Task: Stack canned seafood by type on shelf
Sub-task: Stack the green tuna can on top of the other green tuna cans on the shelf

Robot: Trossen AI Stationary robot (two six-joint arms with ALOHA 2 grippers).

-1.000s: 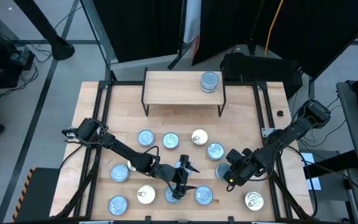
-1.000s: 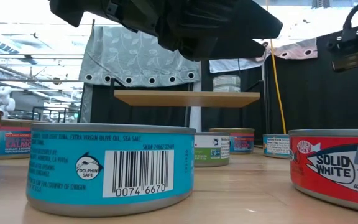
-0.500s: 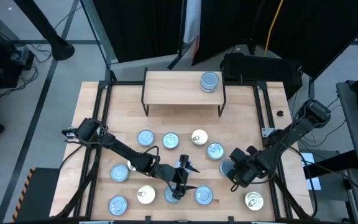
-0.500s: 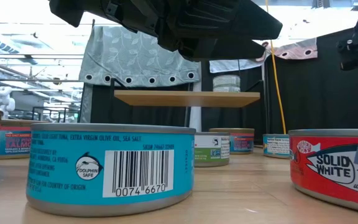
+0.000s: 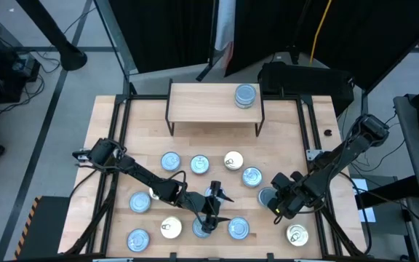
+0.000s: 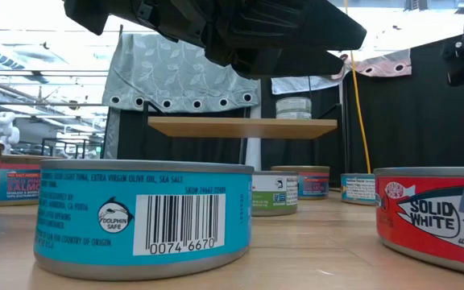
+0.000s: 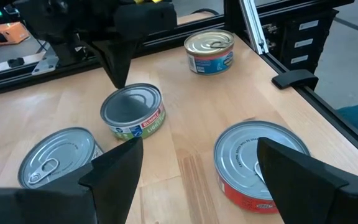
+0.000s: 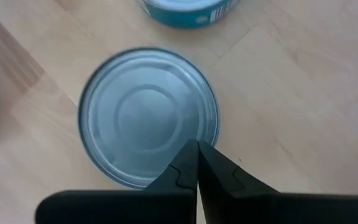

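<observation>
Two arms are seen over the tabletop, w/ tins scattered across its near half. Two stacked tins are already set on the shelf, toward its right end: the shelf tins, also seen in the low view.

Left gripper is held low near the front-middle, fingers spread wide, nothing gripped. From its wrist cam, a red-sided tin is seen just behind one finger, and a silver-lidded tin just behind the other finger; neither is actually between them, bare wood only in the gap. Farther off, a green-sided tin and a gold-lidded tin are seen near the tabletop's edge.

Right gripper is positioned at the front right, fingers pressed fully together, nothing held. Its tips are placed over the near rim of a silver-topped tin, prob the same green-sided one; contact can't be told. A blue-sided tin is seen just beyond it.

Low view: blue barcode tin and a red "solid white" tin right up front.
</observation>
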